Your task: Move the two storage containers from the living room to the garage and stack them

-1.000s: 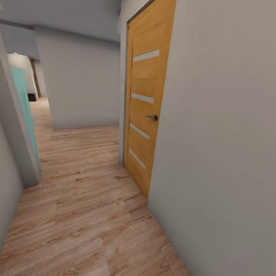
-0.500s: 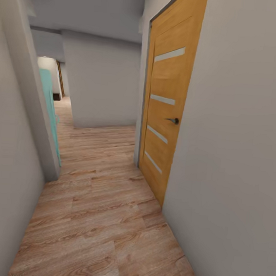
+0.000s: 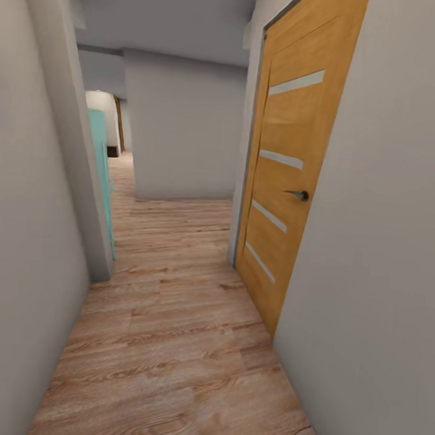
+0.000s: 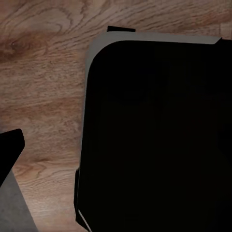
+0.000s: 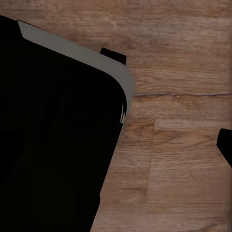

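Observation:
The two storage containers are out of view, and so are the living room and the garage. I am in a narrow corridor with a light wood plank floor [image 3: 168, 344]. The left wrist view looks down on that wood floor [image 4: 43, 87] beside a large black part of my own body [image 4: 154, 135], with a dark tip [image 4: 7, 150] at the frame's edge. The right wrist view has the same wood floor [image 5: 183, 159], black body [image 5: 53, 145] and a dark tip [image 5: 225, 145] at its edge. Neither pair of jaws can be read.
A closed honey-coloured door [image 3: 285, 183] with a dark handle [image 3: 300, 195] sits in the grey wall [image 3: 384, 257] on my right. A grey wall [image 3: 20, 228] runs close on my left, then a teal panel [image 3: 103, 163]. A grey wall [image 3: 185, 130] crosses ahead.
The whole head view has shifted: the door now sits further right and larger, and the left wall takes up more of the picture. The camera moved, not the things.

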`<state>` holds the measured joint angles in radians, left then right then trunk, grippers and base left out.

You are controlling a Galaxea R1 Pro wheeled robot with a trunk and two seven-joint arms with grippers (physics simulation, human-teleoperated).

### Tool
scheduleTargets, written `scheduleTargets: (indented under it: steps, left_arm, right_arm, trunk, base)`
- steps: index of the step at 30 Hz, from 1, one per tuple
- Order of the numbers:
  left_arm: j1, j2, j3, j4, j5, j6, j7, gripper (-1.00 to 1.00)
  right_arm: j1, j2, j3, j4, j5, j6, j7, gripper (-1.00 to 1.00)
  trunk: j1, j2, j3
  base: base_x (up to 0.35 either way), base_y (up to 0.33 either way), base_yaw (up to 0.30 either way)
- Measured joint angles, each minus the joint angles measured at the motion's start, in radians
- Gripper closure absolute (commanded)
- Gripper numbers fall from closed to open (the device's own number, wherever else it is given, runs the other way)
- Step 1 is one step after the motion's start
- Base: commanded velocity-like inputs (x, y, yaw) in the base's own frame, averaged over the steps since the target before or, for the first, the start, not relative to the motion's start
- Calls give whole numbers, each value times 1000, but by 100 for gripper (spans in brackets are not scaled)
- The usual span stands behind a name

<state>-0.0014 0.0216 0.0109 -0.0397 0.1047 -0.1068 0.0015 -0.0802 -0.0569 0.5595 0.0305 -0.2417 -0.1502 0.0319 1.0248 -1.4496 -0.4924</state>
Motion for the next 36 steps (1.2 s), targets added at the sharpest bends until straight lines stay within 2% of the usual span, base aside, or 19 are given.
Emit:
scheduleTargets:
  steps: [19,36]
  left_arm:
    - [0,-1,1,0,0,0,0,-100]
    - [0,-1,1,0,0,0,0,-100]
  right_arm:
    - [0,0,0,0,-1,-1,0,-100]
    - [0,0,0,0,-4,-2,-1,-100]
  trunk:
    - [0,0,4]
    - [0,0,13]
  base:
    - [141,0,239]
    - [17,0,15]
